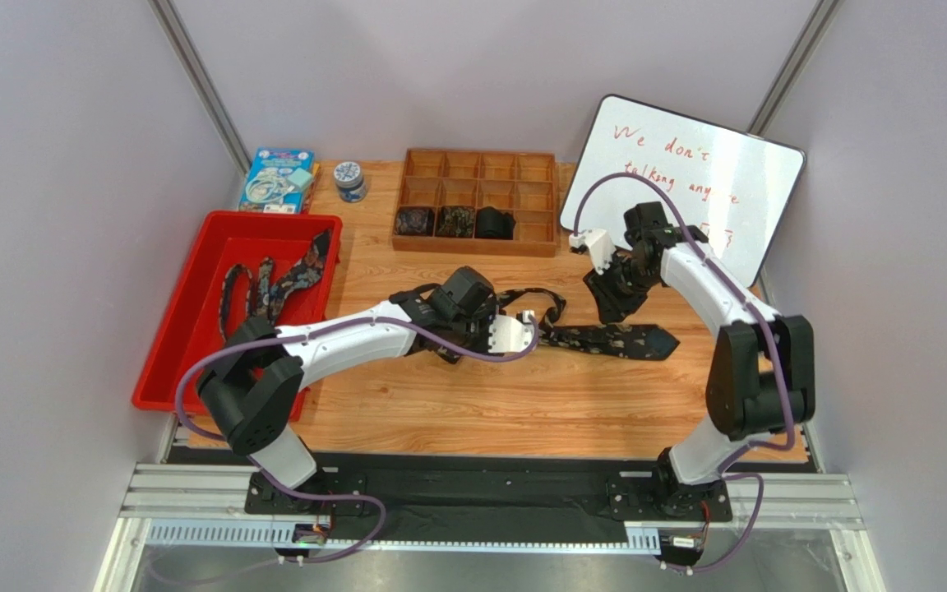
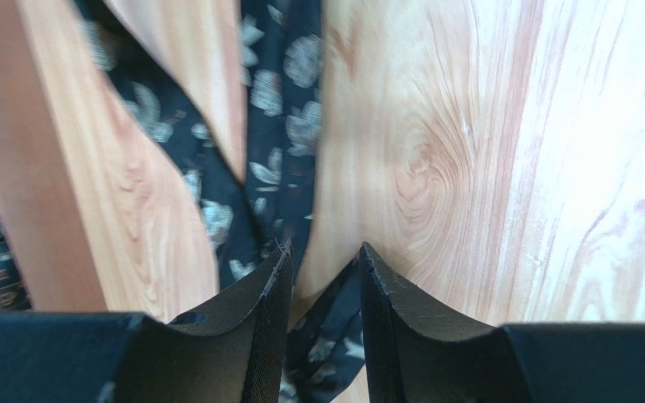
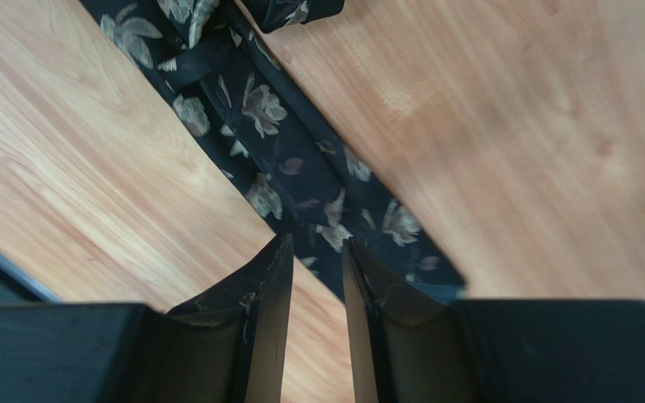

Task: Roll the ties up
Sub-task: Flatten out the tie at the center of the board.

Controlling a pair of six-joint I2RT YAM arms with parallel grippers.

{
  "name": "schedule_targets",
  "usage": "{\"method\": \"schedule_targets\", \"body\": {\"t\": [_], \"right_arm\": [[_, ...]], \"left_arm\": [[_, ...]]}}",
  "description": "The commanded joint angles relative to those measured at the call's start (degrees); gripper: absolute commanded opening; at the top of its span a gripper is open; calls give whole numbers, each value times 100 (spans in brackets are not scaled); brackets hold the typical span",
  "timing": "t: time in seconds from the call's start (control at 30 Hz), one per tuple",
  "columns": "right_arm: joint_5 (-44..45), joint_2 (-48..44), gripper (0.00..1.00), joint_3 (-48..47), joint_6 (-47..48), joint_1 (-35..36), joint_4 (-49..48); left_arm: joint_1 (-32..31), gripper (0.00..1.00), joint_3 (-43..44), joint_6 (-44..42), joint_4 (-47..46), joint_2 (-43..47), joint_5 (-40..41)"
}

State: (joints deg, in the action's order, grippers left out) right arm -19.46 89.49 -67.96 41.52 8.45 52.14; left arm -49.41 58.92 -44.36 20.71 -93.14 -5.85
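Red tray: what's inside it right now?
Unrolled ties lie tangled in the red tray, toward its right side; their count is unclear. The left arm covers the tray's near right corner, so anything there is hidden.

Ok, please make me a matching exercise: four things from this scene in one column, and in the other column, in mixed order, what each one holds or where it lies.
Things:
1. red tray
2. wooden compartment box
3. whiteboard
4. single tie

States:
A. bears red handwriting
B. holds three rolled ties in its near row
C. lies on the tabletop
D. holds unrolled ties

Pairs: 1-D, 2-B, 3-A, 4-C
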Motion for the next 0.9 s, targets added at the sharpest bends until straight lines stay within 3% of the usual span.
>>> {"method": "schedule_targets", "body": {"t": [0.0, 0.27, 0.47, 0.87], "right_arm": [[-172, 831, 32, -586, -1558, -36, 525], [92, 1509, 33, -841, -2332, -27, 218], [180, 1712, 34, -569, -2482, -10, 69], [267, 1967, 28, -429, -2526, -19, -178]], "left_arm": [[142, 41, 533, 419, 416, -54, -427], [493, 41, 1235, 753, 636, -960, -496], [1072, 55, 2262, 1403, 943, -1355, -944], [1205, 61, 3406, 1421, 1717, -2489, -874]]}}
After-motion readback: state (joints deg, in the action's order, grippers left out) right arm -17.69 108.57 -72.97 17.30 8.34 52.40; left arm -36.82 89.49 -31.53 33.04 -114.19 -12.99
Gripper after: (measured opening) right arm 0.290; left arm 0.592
